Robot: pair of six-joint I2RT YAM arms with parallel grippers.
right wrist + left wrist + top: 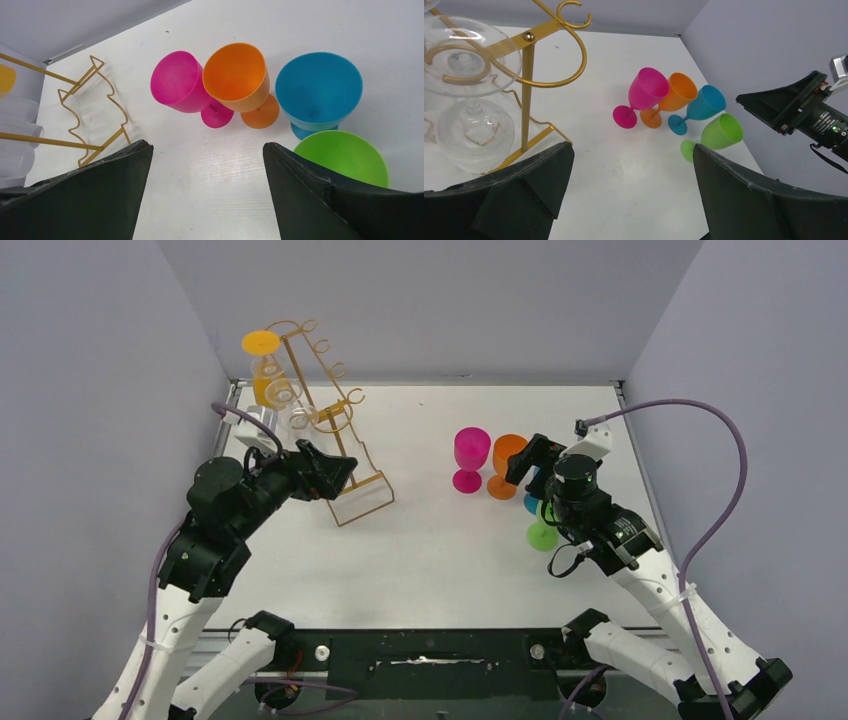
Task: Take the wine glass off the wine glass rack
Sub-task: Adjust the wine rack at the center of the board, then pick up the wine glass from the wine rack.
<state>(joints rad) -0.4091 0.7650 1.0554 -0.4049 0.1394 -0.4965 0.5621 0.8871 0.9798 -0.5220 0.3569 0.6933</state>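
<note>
Top external: left gripper [328, 472], jaws spread and empty, sits beside the gold wine glass rack [340, 410], poised to reach; left wrist: a clear wine glass [469, 55] hangs from its hooks; right wrist: right gripper [207, 150], released, hovers above coloured goblets [235, 75].

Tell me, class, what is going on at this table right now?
Two robot arms are working at a wine glass rack. The left tool is open and empty beside the rack, close to the clear glasses hanging from it. A yellow glass hangs there too. The right tool is open and empty by a pink glass, orange glass, blue glass and green glass standing on the table.
</note>
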